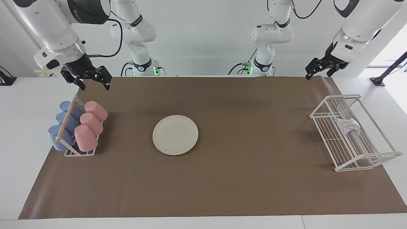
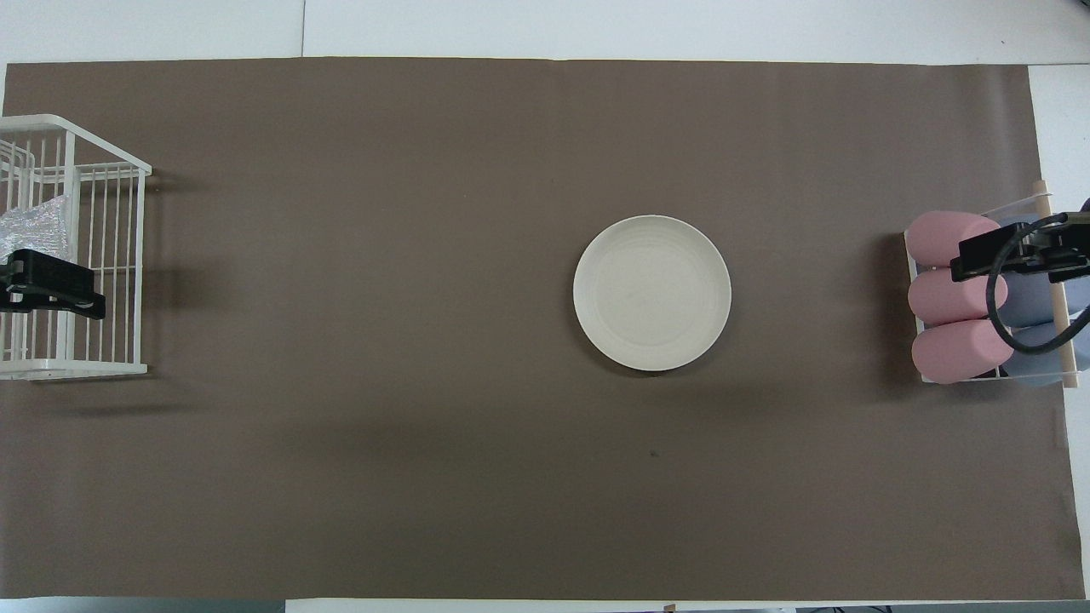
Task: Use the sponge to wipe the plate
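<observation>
The cream-white plate lies flat on the brown mat, near its middle, with nothing on it. The silvery sponge rests inside the white wire rack at the left arm's end of the table. My left gripper hangs open high in the air by that rack, touching nothing. My right gripper waits open and empty, raised over the cup rack.
A low rack with pink cups and blue cups stands at the right arm's end. The brown mat covers most of the white table.
</observation>
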`<action>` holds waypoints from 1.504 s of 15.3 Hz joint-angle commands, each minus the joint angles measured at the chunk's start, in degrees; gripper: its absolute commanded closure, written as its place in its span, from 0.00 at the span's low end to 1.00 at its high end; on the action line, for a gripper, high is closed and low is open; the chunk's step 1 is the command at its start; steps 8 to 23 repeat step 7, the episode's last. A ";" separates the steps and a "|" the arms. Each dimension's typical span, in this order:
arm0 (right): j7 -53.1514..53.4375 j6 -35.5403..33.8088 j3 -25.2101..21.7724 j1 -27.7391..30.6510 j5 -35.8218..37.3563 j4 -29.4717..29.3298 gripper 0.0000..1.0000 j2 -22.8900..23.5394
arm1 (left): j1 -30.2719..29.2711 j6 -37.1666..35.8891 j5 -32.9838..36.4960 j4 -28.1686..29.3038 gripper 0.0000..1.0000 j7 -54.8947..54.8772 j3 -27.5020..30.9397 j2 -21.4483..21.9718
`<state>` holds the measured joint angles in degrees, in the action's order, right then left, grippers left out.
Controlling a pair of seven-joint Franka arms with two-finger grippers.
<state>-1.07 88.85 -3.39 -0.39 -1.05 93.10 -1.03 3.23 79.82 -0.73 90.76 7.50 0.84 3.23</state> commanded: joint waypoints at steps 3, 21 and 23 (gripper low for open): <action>0.98 -1.31 0.23 0.13 0.70 0.24 0.00 -0.64 | -0.15 -1.50 -0.94 -2.52 0.00 -0.91 -0.05 -2.71; 0.98 -1.31 0.23 0.13 0.70 0.24 0.00 -0.64 | -0.68 -1.16 -0.94 -2.52 0.00 -0.91 -0.05 -2.44; 0.98 -1.31 0.23 0.13 0.70 0.24 0.00 -0.64 | -0.68 -1.16 -0.94 -2.52 0.00 -0.91 -0.05 -2.44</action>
